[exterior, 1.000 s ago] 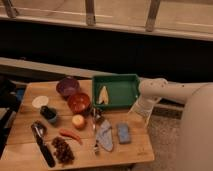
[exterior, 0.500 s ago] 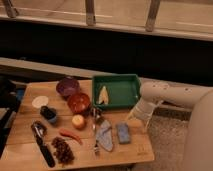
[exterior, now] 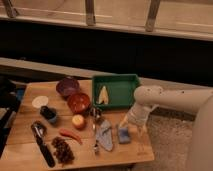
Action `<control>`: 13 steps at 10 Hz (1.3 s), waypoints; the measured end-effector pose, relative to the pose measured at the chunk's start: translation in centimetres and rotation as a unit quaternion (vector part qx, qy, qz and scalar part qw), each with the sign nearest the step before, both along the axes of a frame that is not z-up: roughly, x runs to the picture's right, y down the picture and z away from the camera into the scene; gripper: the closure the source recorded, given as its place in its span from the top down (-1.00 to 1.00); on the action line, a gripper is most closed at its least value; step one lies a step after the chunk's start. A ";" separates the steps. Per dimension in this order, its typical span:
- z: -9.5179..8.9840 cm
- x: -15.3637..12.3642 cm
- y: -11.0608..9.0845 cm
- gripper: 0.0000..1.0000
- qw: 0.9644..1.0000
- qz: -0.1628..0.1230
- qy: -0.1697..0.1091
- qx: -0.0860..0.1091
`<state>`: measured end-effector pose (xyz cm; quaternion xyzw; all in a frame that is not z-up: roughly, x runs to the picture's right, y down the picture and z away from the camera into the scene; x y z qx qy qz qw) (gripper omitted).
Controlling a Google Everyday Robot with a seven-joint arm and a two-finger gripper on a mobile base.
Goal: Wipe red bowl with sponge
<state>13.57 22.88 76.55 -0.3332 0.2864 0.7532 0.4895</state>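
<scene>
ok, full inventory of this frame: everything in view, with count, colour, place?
table: 1, light wood, lower left
tray: 1, green, table's back right
pale wedge: 1, yellowish, inside tray, left side
purple bowl: 1, dull purple, left of tray
red bowl: 1, glossy red, in front of purple bowl
disc: 1, white, near left edge
cup: 1, dark, in front of disc
round fruit: 1, orange-yellow, in front of red bowl
chili: 1, red, front
grapes: 1 bunch, dark, front
tool: 1, black-handled, front left
metal utensil: 1, silvery, left of cloth
cloth: 1, grey-blue, front centre
sponge: 1, blue-grey, right of cloth
arm: 1, white, from right
pincer: 1, pale, open, by sponge
</scene>
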 end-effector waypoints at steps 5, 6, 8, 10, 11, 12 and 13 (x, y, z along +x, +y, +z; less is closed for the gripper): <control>2.1 -1.3 0.6 0.36 0.999 -0.041 -0.001 0.011; 2.3 -1.1 0.5 0.36 0.999 -0.045 0.001 0.014; 3.0 -0.3 0.7 0.36 0.999 -0.049 0.008 0.015; 3.3 -0.1 0.8 0.36 0.999 -0.047 0.009 0.014; 3.6 -0.2 0.8 0.36 0.999 -0.047 0.006 0.014; 3.8 -0.6 0.8 0.36 0.999 -0.046 0.001 0.015; 3.9 -1.0 0.7 0.36 0.999 -0.044 -0.004 0.016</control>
